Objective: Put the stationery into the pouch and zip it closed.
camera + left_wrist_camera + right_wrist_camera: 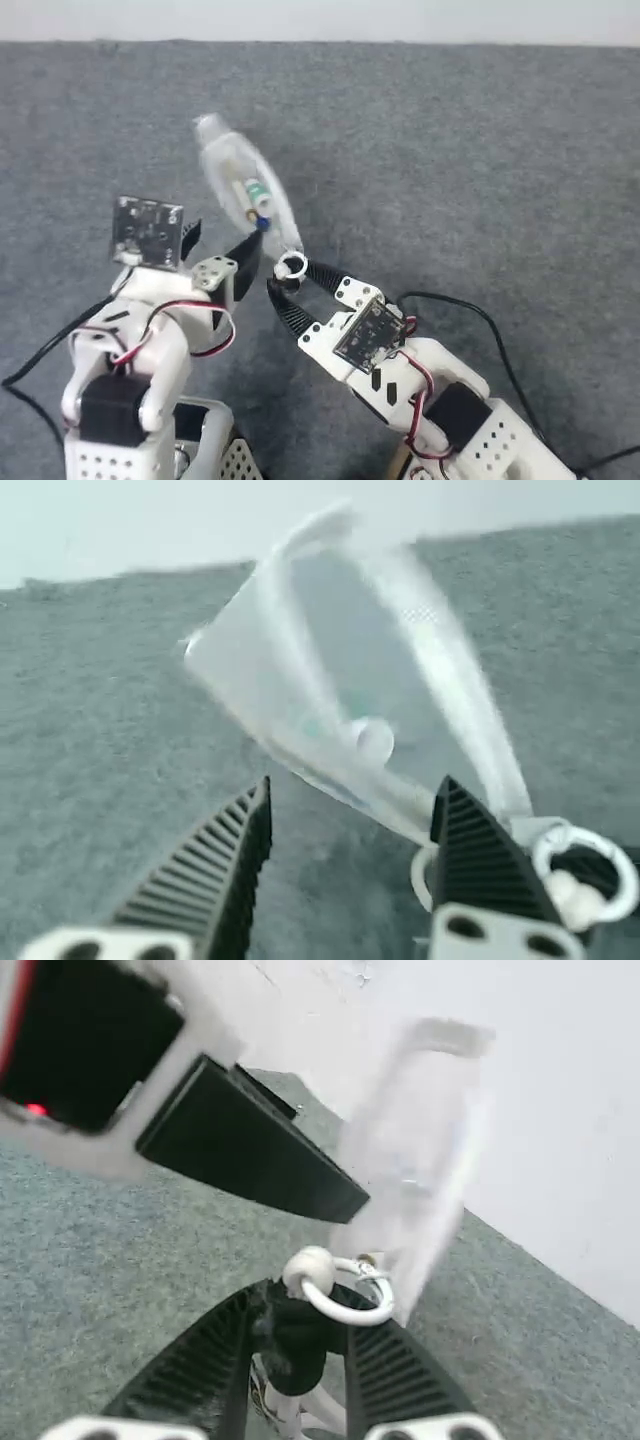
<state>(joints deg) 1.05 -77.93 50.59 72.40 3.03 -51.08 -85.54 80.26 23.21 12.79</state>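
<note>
Your right gripper (pixel 300 1335) is pinched shut on the zip pull (pixel 335 1295), a white ring at the near corner of the clear, soft pouch (pixel 240 185) with pens (pixel 255 200) showing inside, while your left gripper (pixel 355 795) stands spread wide just beside that near end, above the grey mat (pixel 480 150).

Clear pouch (pixel 232 168) held aloft, stationery (pixel 256 200) inside

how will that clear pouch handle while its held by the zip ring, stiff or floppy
Probably fairly stiff: the clear pouch juts out and up from its zip ring in the right claw. The stationery inside looks loose, so its weight may shift and swing it. The film seems smooth, likely slippery for the open left claw.
</note>
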